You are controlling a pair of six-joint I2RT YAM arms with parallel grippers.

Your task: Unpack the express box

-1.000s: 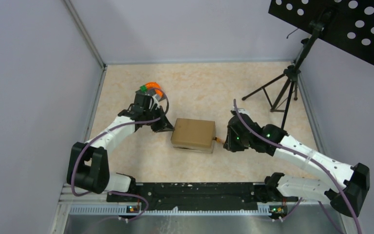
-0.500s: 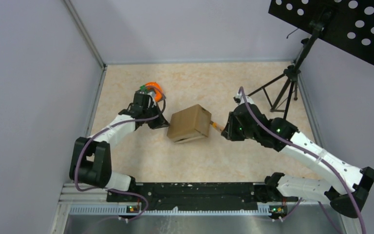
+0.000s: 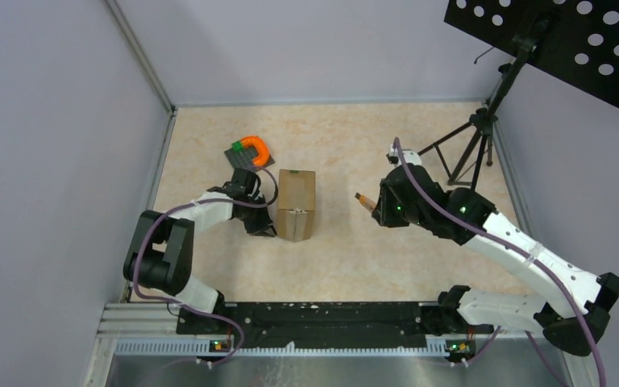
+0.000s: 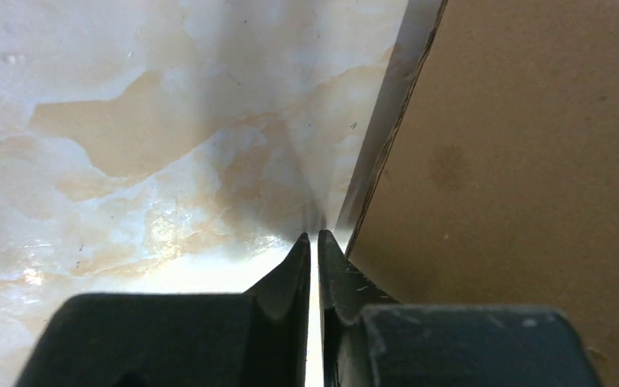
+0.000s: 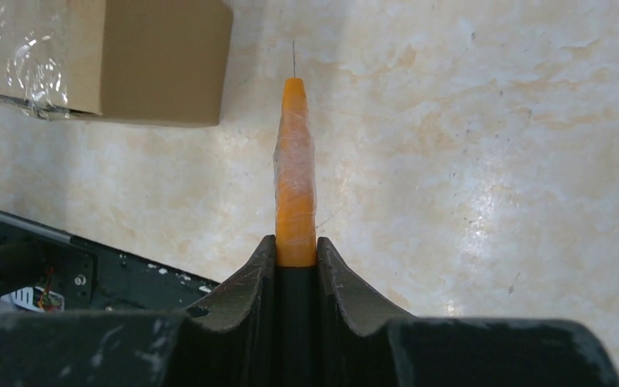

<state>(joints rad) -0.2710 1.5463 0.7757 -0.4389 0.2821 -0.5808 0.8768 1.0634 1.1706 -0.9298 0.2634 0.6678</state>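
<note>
**Box nearer left arm**

The left gripper (image 4: pixel 314 238), fingers pressed together, is set just beside the left wall of the brown cardboard express box (image 3: pixel 297 203), its long axis near-to-far. Well apart on the right, an orange pointed tool (image 5: pixel 295 185) is pinched by the right gripper (image 5: pixel 296 250).

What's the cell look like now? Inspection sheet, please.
Surface: beige marbled tabletop, nothing spilled.
Job's things: brown corrugated cardboard box, clear tape on one end, lying between the arms.
Clutter: orange curved piece on dark square base, behind the box, apart.
Claws: left claw shut, empty, beside the box's left edge; right claw shut on slim orange knife, clear of box.
Cables: purple cables along both arms, no snag seen.
Surroundings: grey walls; black perforated music stand on tripod, far right.
</note>
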